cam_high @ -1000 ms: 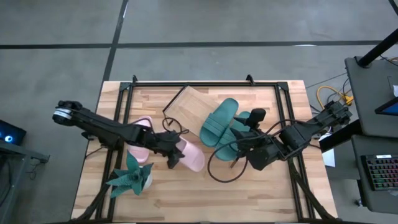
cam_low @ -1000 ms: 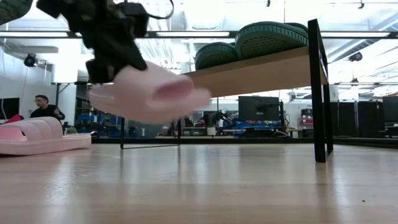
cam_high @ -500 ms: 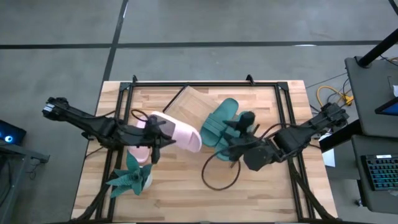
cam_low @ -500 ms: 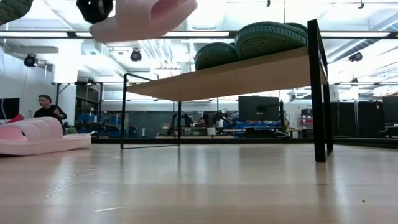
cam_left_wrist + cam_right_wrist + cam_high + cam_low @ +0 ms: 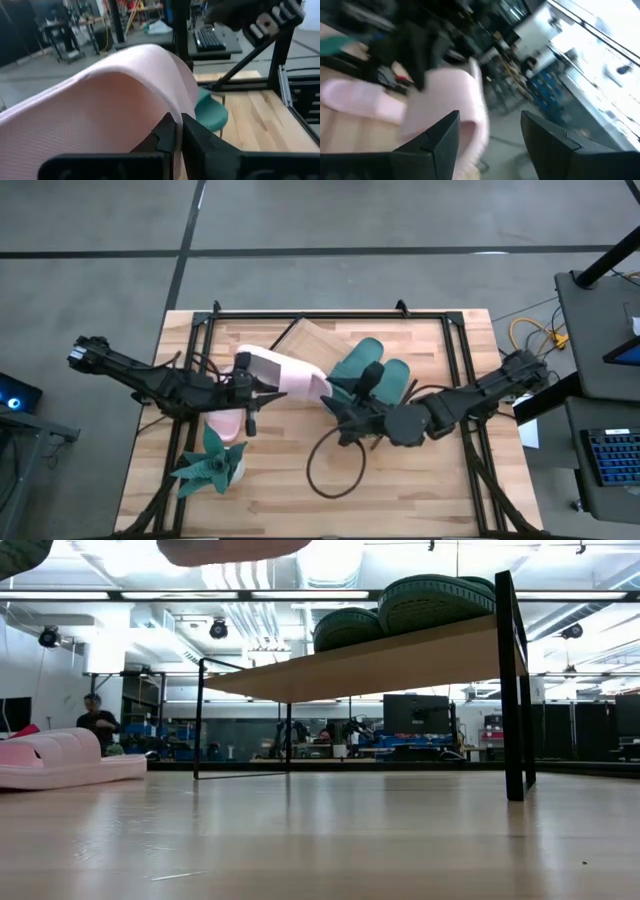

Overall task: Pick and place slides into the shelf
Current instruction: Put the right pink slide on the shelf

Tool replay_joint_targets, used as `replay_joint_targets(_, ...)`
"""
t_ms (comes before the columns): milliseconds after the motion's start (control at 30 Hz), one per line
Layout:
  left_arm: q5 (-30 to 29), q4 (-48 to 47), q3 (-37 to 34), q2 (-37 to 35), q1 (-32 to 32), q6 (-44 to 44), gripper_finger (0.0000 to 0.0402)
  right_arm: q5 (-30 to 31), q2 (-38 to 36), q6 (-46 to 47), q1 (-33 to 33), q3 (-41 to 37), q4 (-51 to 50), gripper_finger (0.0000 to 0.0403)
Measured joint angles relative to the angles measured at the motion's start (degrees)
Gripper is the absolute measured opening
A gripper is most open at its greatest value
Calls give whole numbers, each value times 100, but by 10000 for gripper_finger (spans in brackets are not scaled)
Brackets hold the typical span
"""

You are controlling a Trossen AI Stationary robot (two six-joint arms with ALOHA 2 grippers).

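My left gripper [image 5: 252, 388] is shut on a pale pink slide [image 5: 287, 372] and holds it in the air beside the shelf [image 5: 300, 343]. In the low view only the slide's underside [image 5: 232, 548] shows, at the top edge. The second pink slide [image 5: 225, 420] lies sole down on the table [image 5: 60, 760]. Two dark green slides [image 5: 365, 370] lie on the shelf board [image 5: 400, 652]. My right gripper [image 5: 335, 408] is open, in front of the shelf and next to the held slide's free end; its wrist view looks at that slide [image 5: 451, 102]. My left gripper holds the pink slide between its two fingers [image 5: 167, 131], at a thin pink edge [image 5: 173, 111] on the slide's near-left part. The fingers come roughly level from the table's left. The slide is lifted clear and points toward the table's right.
A green leafy toy plant [image 5: 210, 465] stands at the near left. A black cable loop [image 5: 335, 465] hangs in the air from my right arm. A person [image 5: 98, 720] stands far off in the room behind the table.
My left gripper has carried the pink slide up and toward the far edge, from low over the table to a height above the shelf board, almost out of the low view. My right gripper has moved toward the table's left, closer to the held slide.
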Motion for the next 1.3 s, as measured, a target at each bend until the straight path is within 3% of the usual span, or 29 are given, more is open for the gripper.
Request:
replay_joint_targets(233,19,336,11,-18,7,182,0,-163,16,-1629,5,-22,-347,201)
replay_joint_targets(567,87,263,11,-3,12,-281,0,-162,450,-4387,4,-24,-106,201)
replay_joint_targets(767,660,278,11,29,13,-672,0,-19,557,-5542,-60,-24,147,201)
replay_joint_targets(1033,816,331,4,37,15,-889,0,78,581,-5827,-117,-26,115,201)
replay_joint_targets(1300,961,452,4,79,5,-898,0,-834,575,-5824,-133,-26,103,201)
